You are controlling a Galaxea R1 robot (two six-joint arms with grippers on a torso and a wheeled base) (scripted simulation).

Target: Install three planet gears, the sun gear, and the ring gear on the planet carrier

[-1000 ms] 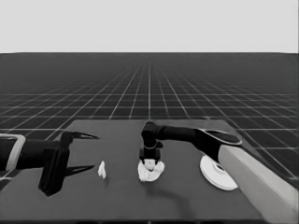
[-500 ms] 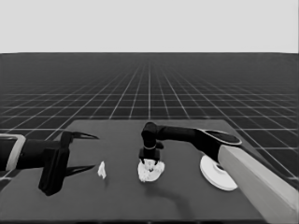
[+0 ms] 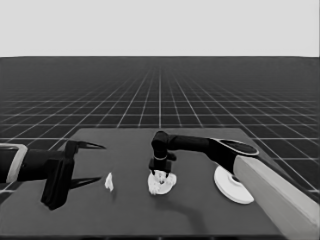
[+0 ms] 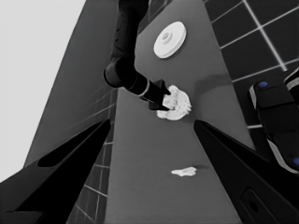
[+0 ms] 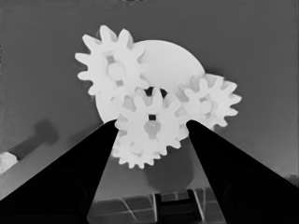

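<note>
The smaller round part [image 5: 170, 58] lies flat at the table's middle [image 3: 167, 186]. Two small gears sit on it, one [image 5: 111, 70] on one side and another [image 5: 211, 100] on the opposite side. My right gripper [image 5: 152, 123] hangs straight over it [image 3: 160, 171], shut on a third gear [image 5: 149, 137] near the part's centre hole. More white teeth [image 5: 131, 161] show under this gear. The larger round part [image 3: 231, 185] lies apart, to the right. My left gripper [image 3: 92, 164] waits open over the table's left end.
A thin white piece [image 3: 109, 182] lies between my left gripper and the geared part, also in the left wrist view [image 4: 183, 172]. Dark machinery with blue lights [image 4: 275, 116] stands past the table's edge. The right arm's pale forearm [image 3: 275, 195] crosses the lower right corner.
</note>
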